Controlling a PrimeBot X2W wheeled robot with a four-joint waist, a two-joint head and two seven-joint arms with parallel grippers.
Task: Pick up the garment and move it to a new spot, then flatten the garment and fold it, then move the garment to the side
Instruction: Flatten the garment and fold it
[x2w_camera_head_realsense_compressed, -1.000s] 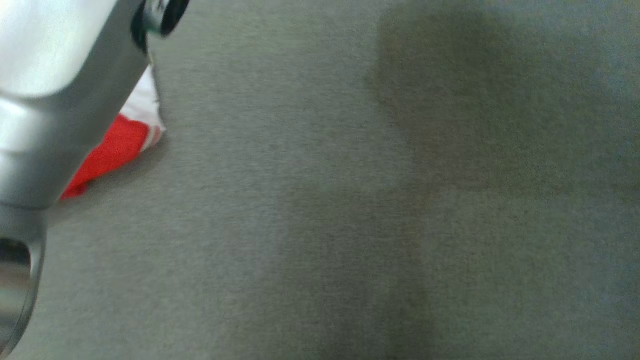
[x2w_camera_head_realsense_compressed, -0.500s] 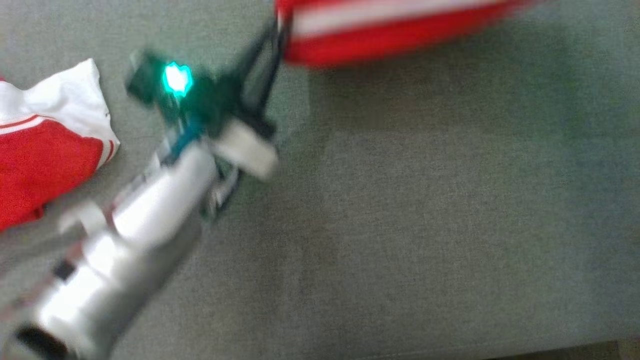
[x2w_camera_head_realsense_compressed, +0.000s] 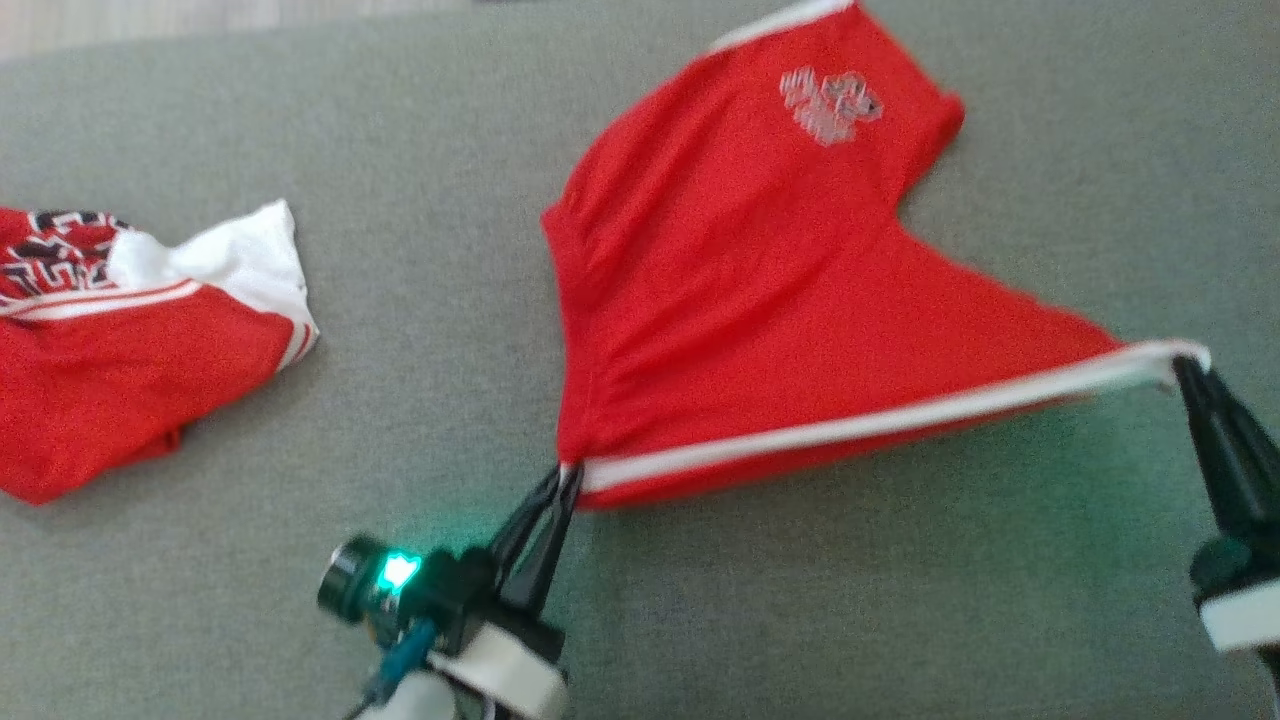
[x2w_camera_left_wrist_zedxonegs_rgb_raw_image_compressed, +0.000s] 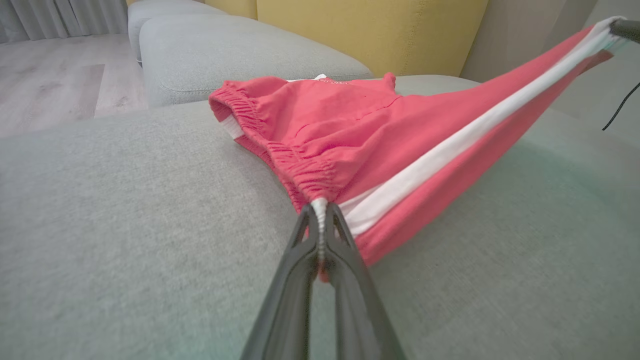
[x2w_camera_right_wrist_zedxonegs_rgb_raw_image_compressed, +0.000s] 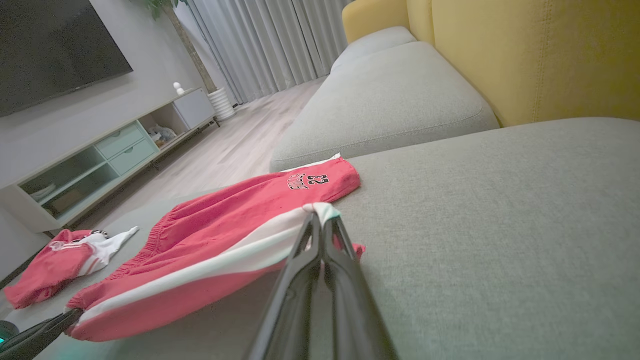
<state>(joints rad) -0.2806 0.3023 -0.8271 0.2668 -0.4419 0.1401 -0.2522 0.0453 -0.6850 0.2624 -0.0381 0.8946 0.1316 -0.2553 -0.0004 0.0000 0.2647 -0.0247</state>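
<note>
Garment (x2w_camera_head_realsense_compressed: 740, 300), a pair of red shorts with a white side stripe, lies mid-seat on a grey sofa seat (x2w_camera_head_realsense_compressed: 800, 600), its near edge lifted taut between two grippers. Toward the seat's left end sits a crumpled red-and-white top (x2w_camera_head_realsense_compressed: 130, 370). The left gripper (x2w_camera_head_realsense_compressed: 565, 480) has its jaws pinched tight on the waistband corner. The right gripper (x2w_camera_head_realsense_compressed: 1185, 370), jaws likewise clamped, holds the stripe's hem end. Around the seat are a yellow backrest (x2w_camera_right_wrist_zedxonegs_rgb_raw_image_compressed: 540, 60), pale wooden floor (x2w_camera_right_wrist_zedxonegs_rgb_raw_image_compressed: 240, 150), grey curtains (x2w_camera_right_wrist_zedxonegs_rgb_raw_image_compressed: 270, 40) and a low media cabinet (x2w_camera_right_wrist_zedxonegs_rgb_raw_image_compressed: 100, 155). Half a second earlier the head camera aimed lower, catching just the shorts' striped edge at the top.
</note>
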